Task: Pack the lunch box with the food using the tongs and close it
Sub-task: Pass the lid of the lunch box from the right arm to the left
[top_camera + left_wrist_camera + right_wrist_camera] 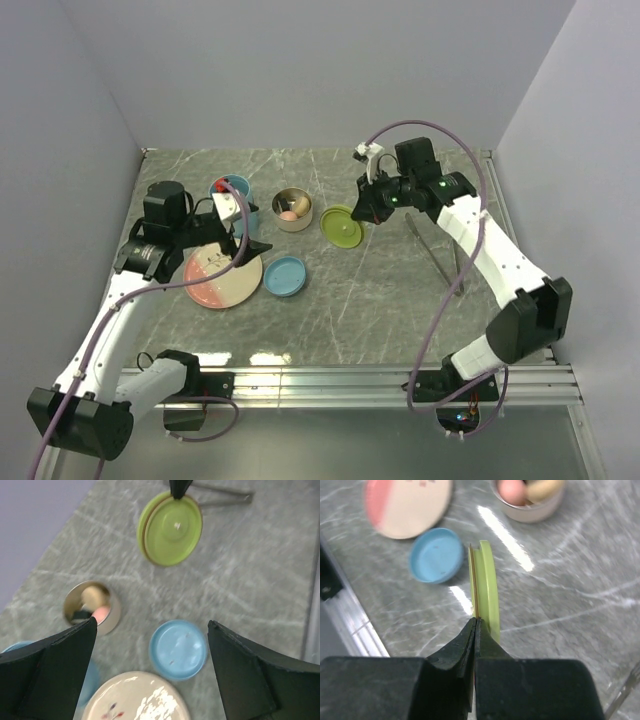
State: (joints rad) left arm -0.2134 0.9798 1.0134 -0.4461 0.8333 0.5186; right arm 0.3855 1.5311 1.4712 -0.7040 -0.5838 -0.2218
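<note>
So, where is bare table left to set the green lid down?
Widest bare patch: the table in front, between the blue lid and the tongs. The back strip behind the metal tin is also free. Crowded on the left, around the plate.

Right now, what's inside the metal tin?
A pink piece and a beige piece sit in the metal tin. Its floor beneath them is hidden.
</note>
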